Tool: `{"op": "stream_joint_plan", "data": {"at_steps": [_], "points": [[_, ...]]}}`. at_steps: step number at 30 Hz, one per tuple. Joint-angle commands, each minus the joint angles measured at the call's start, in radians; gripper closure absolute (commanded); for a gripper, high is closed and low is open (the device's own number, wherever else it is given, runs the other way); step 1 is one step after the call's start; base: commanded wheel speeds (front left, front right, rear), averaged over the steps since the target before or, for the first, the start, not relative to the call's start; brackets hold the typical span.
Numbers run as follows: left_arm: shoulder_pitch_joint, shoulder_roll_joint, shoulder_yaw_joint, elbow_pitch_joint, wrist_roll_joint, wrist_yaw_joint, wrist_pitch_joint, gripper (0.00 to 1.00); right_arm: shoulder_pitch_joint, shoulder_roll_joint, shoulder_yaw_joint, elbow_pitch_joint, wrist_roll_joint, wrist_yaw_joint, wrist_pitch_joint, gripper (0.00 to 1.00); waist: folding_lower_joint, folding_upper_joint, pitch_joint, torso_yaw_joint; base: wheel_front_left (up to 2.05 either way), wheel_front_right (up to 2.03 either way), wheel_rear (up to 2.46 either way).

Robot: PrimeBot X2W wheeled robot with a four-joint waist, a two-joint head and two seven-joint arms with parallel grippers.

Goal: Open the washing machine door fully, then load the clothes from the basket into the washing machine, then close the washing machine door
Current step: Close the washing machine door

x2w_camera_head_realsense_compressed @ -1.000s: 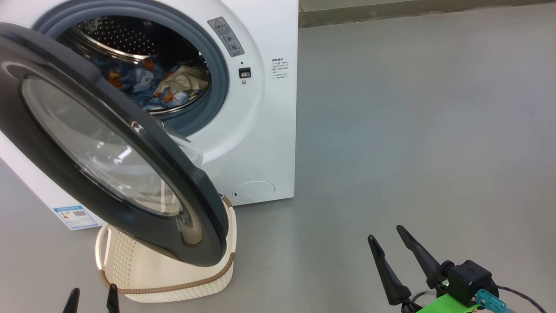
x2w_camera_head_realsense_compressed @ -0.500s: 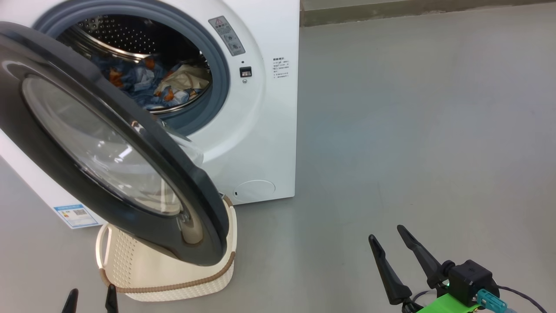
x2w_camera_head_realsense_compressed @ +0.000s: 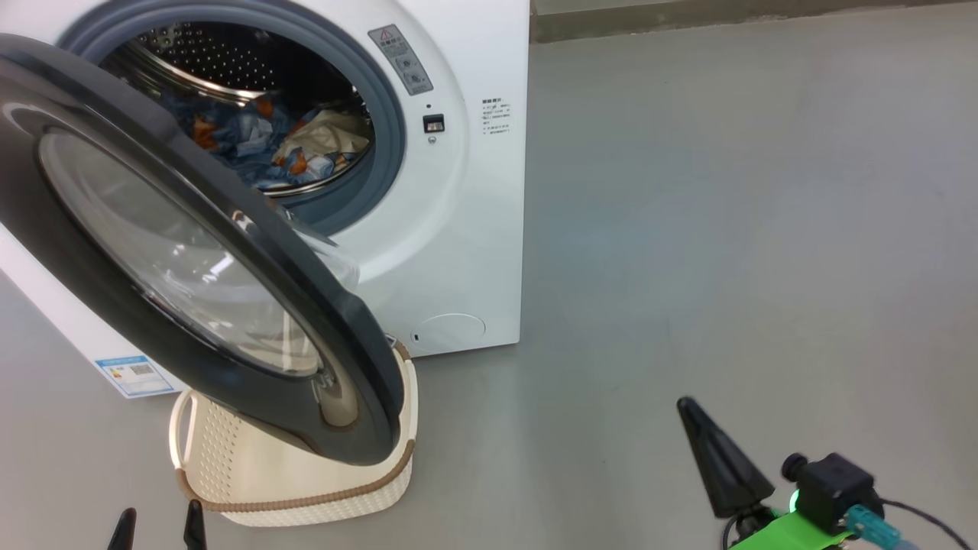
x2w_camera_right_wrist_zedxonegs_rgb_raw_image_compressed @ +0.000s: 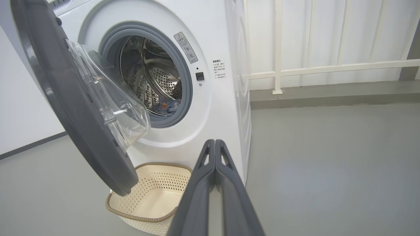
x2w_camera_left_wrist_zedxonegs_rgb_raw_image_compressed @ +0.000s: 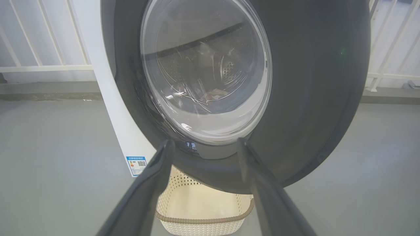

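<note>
washing machine door (x2w_camera_left_wrist_zedxonegs_rgb_raw_image_compressed: pixel 311 82) right ahead of my wide left hand (x2w_camera_left_wrist_zedxonegs_rgb_raw_image_compressed: pixel 205 140) | my right hand (x2w_camera_right_wrist_zedxonegs_rgb_raw_image_compressed: pixel 215 141) pinched, empty

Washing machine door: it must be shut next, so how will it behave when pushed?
The round door with glossy black rim and clear glass bowl looks rigid and hinged, so it should swing as one piece. Its smooth rim may let a pushing tip slide. The cream perforated plastic basket beneath looks light and could shift if brushed.
</note>
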Motion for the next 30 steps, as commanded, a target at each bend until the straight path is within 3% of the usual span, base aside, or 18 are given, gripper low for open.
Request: {"op": "stream_joint_plan", "data": {"at_steps": [1, 9, 19, 25, 30], "points": [[-0.021, 0.005, 0.034, -0.019, 0.013, -0.002, -0.006, 0.0, -0.01, 0.005, 0.011, -0.034, -0.005, 0.001, -0.012, 1.0, 0.0, 0.0, 0.001, 0.0, 0.0, 0.0, 0.0], [-0.037, 0.003, 0.033, -0.016, 0.015, -0.005, -0.006, 0.0, -0.084, 0.016, -0.001, -0.242, 0.014, 0.001, -0.012, 1.0, 0.0, 0.0, 0.019, 0.009, 0.0, 0.0, 0.0], [-0.052, 0.002, 0.024, -0.005, 0.014, -0.01, -0.006, 0.0, -0.268, -0.004, 0.171, -0.504, 0.04, 0.001, -0.012, 1.0, 0.0, 0.0, 0.02, 0.044, 0.0, 0.0, 0.0], [-0.063, 0.001, 0.006, 0.0, 0.004, -0.011, -0.006, 0.0, -0.333, -0.018, 0.336, -0.552, 0.062, 0.001, -0.012, 1.0, 0.0, 0.0, 0.025, 0.077, 0.0, 0.0, 0.0], [-0.076, 0.001, -0.015, 0.005, -0.007, -0.01, -0.006, 0.0, -0.356, -0.027, 0.442, -0.478, 0.081, 0.001, -0.006, 1.0, 0.0, 0.0, 0.034, 0.115, 0.0, 0.0, 0.0]]}}
